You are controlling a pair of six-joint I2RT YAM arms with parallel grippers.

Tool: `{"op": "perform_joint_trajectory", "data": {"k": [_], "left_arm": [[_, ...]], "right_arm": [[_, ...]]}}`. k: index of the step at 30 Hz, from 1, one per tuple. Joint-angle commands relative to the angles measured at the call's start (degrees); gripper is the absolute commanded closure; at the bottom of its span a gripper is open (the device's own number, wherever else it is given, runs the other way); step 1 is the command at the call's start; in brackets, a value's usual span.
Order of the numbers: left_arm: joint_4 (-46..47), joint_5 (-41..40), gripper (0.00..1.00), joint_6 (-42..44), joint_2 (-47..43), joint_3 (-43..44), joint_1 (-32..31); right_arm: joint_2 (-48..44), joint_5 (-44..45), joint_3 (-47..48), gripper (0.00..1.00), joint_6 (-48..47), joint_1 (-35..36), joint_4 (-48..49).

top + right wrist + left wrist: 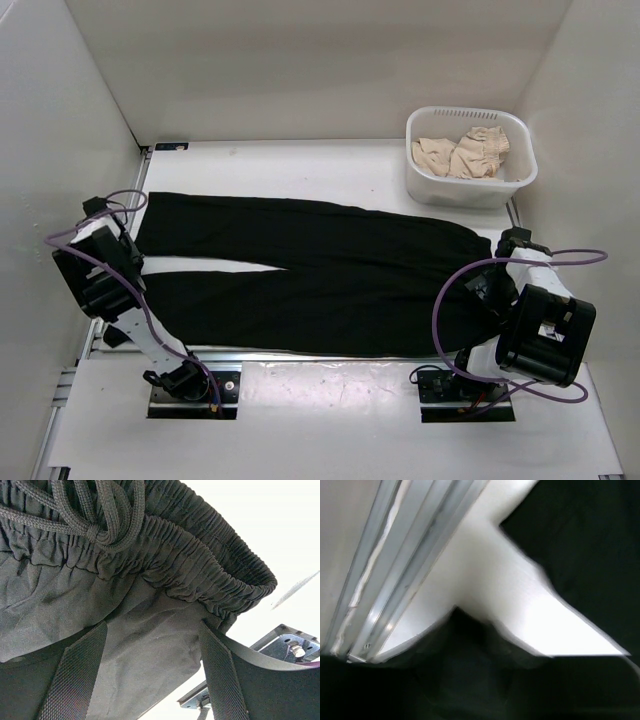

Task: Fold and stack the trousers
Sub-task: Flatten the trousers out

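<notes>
The black trousers (330, 270) lie flat across the table, legs to the left and waist to the right. My left gripper (133, 262) is at the leg ends. The left wrist view is blurred. It shows the two legs (580, 545) with a wedge of white table between them, and my left gripper (480, 650) is only a dark mass, so its state is unclear. My right gripper (497, 275) is at the waist. In the right wrist view it (152, 630) is open, its fingers (75, 675) straddling fabric just below the elastic waistband (200, 565) and drawstring (95, 525).
A white basket (470, 187) holding beige cloth (465, 152) stands at the back right. White walls enclose the table on three sides. A metal rail (405, 565) runs along the left edge, and another rail (330, 355) runs along the near edge by the arm bases.
</notes>
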Motion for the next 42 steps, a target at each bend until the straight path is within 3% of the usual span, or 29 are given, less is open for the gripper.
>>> {"op": "perform_joint_trajectory", "data": {"k": [1, 2, 13, 22, 30, 36, 42], "left_arm": [[-0.9, 1.1, 0.69, 0.4, 3.8, -2.2, -0.1], [-0.9, 1.1, 0.86, 0.4, 2.1, -2.2, -0.1], [-1.4, -6.6, 0.86, 0.4, -15.6, -0.9, -1.2], [-3.2, -8.5, 0.86, 0.4, -17.6, -4.4, -1.2], [-7.6, -10.3, 0.86, 0.4, -22.4, 4.3, -1.7], [-8.2, -12.1, 0.86, 0.4, -23.0, 1.3, -2.3], [-5.0, -12.1, 0.67, 0.4, -16.9, -2.8, -2.3]], "right_arm": [[0.1, 1.8, -0.4, 0.22, -0.2, 0.3, 0.7], [0.1, 1.8, -0.4, 0.22, -0.2, 0.3, 0.7], [0.1, 3.0, 0.1, 0.22, -1.2, 0.3, 0.7], [1.1, 2.5, 0.1, 0.22, -1.7, 0.3, 1.9], [1.1, 4.0, -1.6, 0.22, -2.3, 0.3, 1.9], [2.7, 5.4, -2.6, 0.22, -2.3, 0.3, 1.9], [3.2, 7.4, -2.1, 0.16, -3.6, 0.3, 1.9]]}}
